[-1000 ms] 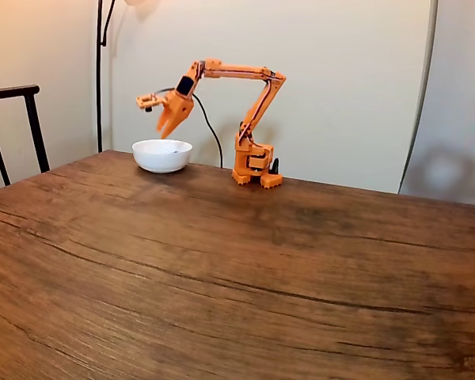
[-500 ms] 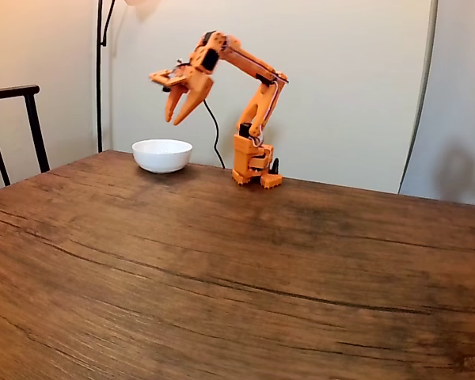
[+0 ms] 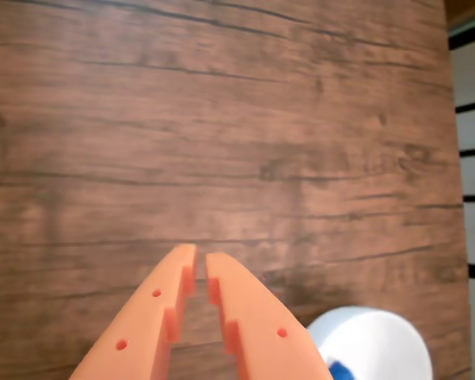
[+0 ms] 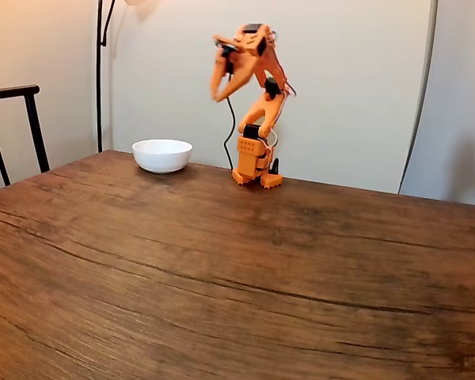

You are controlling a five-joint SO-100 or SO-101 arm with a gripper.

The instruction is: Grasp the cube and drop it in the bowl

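Resting inside the bowl, the cube lies below-right of the empty, nearly closed jaws.

We see the bowl as the one obstacle standing on the tabletop, just left of the arm's base in the fixed view. Forward and right of the bowl the wood lies bare. A chair stands beyond the edge, left of the bowl.

Warm, even room light in my fixed view; soft arm shadow on the wall, upper right. My wrist view is softer: gripper at bottom fairly crisp, table grain softer.
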